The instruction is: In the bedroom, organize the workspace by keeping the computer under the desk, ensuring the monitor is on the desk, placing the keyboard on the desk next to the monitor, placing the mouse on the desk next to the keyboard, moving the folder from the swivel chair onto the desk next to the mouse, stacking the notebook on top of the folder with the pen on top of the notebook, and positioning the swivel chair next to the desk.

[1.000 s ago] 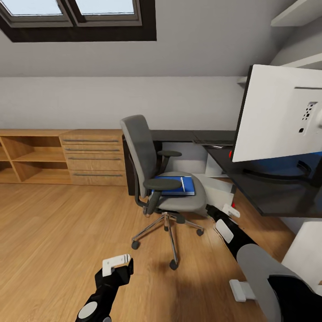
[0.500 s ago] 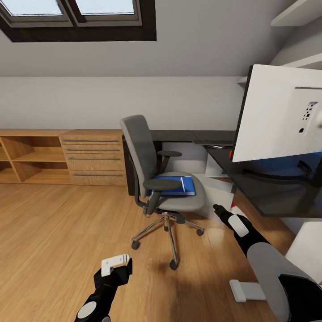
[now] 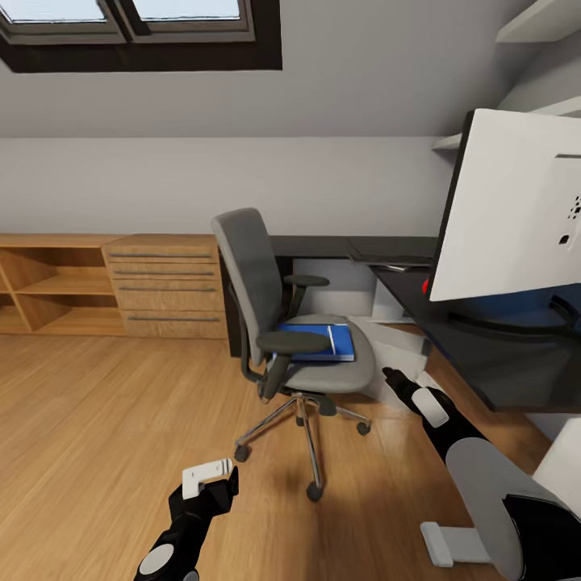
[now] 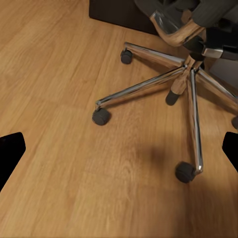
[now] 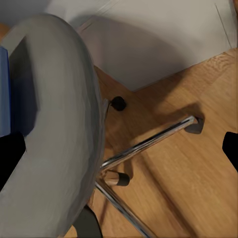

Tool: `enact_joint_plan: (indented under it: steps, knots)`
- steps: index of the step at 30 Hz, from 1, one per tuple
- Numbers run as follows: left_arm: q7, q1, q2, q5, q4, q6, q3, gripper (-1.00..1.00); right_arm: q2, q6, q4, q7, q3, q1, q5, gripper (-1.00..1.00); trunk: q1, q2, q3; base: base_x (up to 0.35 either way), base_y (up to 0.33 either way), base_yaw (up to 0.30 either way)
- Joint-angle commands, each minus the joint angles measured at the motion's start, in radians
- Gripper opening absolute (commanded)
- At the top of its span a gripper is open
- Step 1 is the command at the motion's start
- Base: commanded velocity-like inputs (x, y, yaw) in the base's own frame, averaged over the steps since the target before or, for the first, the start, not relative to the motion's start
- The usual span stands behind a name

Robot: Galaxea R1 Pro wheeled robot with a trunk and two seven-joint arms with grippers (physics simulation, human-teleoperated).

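The grey swivel chair (image 3: pixel 278 315) stands on the floor in front of the black desk (image 3: pixel 484 367), its back toward the dresser. A bright blue folder (image 3: pixel 323 341) lies flat on its seat; the folder's edge (image 5: pixel 5 84) also shows in the right wrist view, beside the seat (image 5: pixel 54 129). The monitor (image 3: pixel 520 210) stands on the desk, its pale back facing me. A light grey computer (image 3: pixel 401 353) sits under the desk behind the chair. My right gripper (image 3: pixel 391 376) hovers open just right of the seat's edge. My left gripper (image 3: pixel 211 478) is open, low over the floor near the chair's chrome base (image 4: pixel 188 84).
A light wooden dresser (image 3: pixel 165 282) and open shelves (image 3: pixel 48 282) line the far wall at the left. A flat dark thing (image 3: pixel 391 258) lies on the desk's far part and a small red thing (image 3: pixel 425 285) by the monitor. White wall shelves (image 3: pixel 537 24) hang above.
The camera has shifted, so the monitor sits further right in the picture. My right arm drew back a little from the seat's edge. The left gripper has barely moved.
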Motion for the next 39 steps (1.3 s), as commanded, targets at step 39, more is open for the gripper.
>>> enact_joint_plan:
  steps: [39]
  knots:
    - [0.022, 0.0, 0.006, 0.011, -0.001, -0.02, 0.017, 1.0, 0.001, 0.007, 0.001, -0.001, -0.005, 0.0, -0.013, 1.0, 0.0, 0.0, -0.001, 0.168, 0.027, 0.0]
